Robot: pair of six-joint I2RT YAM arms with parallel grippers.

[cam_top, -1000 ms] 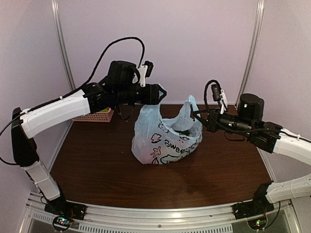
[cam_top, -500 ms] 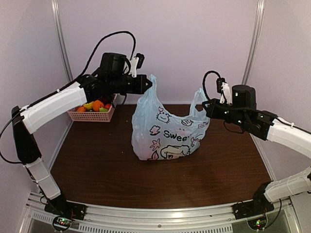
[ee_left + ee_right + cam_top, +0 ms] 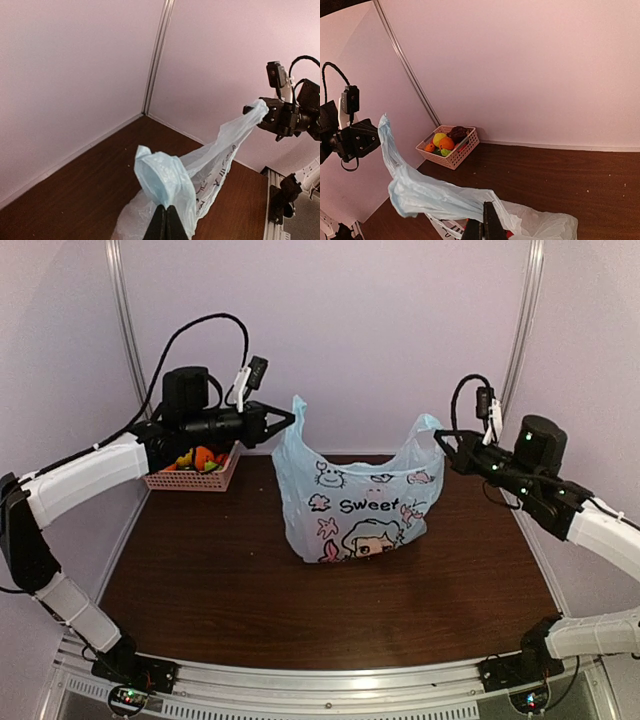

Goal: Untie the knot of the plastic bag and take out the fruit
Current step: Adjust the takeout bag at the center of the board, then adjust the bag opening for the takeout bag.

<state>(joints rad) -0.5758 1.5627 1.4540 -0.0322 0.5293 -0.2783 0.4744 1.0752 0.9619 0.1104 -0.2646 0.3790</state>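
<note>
Pale pink walls are enclosing a dark brown desk (image 3: 200, 590). Standing mid-desk is the plastic bag (image 3: 360, 515), light blue, cartoon print facing the top camera, with its mouth being stretched wide between the two arms. On the left, the left gripper (image 3: 291, 418) is pinching fully closed on the left handle loop (image 3: 298, 410) and holding it up above the desk. Its wrist view is showing the jaws tight together with blue plastic bunching over them. Opposite, the right gripper (image 3: 439, 437) is clamping fully closed on the right handle loop (image 3: 424, 428), also raised. Both loops are sitting well apart. At the desk's far left corner a pink basket (image 3: 190, 481) is sitting against the wall, with fruit (image 3: 203, 457) piling inside it: yellow, orange, green and dark red pieces. Contents of the bag: cannot tell.
</note>
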